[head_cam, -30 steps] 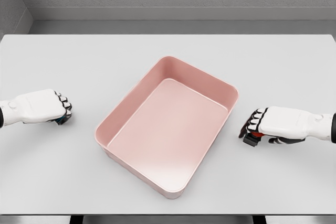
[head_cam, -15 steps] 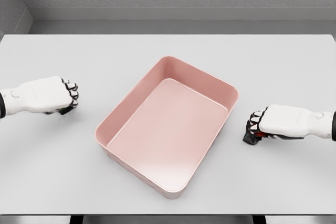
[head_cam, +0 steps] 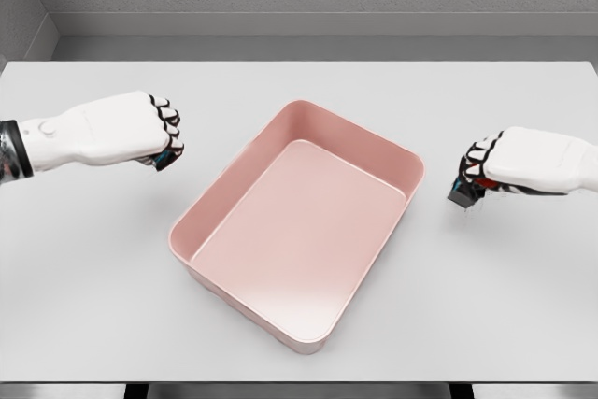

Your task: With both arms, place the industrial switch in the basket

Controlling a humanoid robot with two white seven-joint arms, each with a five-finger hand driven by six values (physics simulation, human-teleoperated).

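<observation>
A pink rectangular basket (head_cam: 229,192) lies turned at an angle in the middle of the white table, with nothing inside it. My left hand (head_cam: 161,140) hovers just off the basket's upper left wall, its fingers curled around a small dark object (head_cam: 165,158) with a bluish edge that is mostly hidden in the fist. On the other side my right hand (head_cam: 473,175) floats beside the basket's right corner, shut on a small dark block with red on it (head_cam: 463,193). Both hands are raised above the tabletop.
The white table (head_cam: 299,81) reaches back to a grey wall. Its front edge runs along the bottom of the view.
Both hands rose off the table with their small objects. The left hand moved up and to the right toward the basket; the right hand lifted up and slightly right.
</observation>
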